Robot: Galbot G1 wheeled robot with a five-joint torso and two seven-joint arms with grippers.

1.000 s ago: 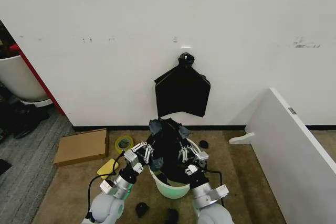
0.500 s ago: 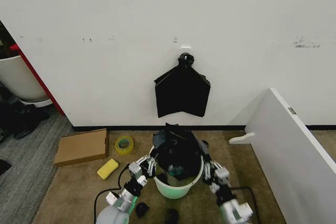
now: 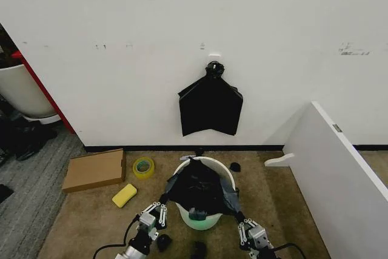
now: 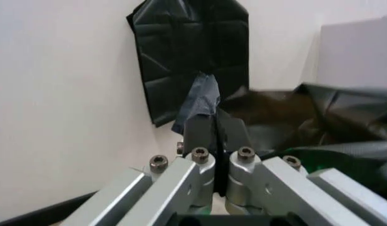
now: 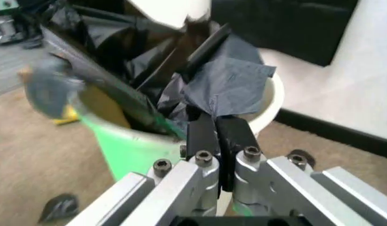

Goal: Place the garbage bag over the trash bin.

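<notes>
While crinkly garbage bag (image 3: pixel 200 187) drapes round trash bin (image 3: pixel 225 175).

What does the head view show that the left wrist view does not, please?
Head view alone: the bin on the floor, the right pincer pulling the bag, the tape roll, sponge and cardboard. Left wrist view alone: the left pincer shut on a bag corner, close up. Both: the bag, the black bundle on the wall.
</notes>
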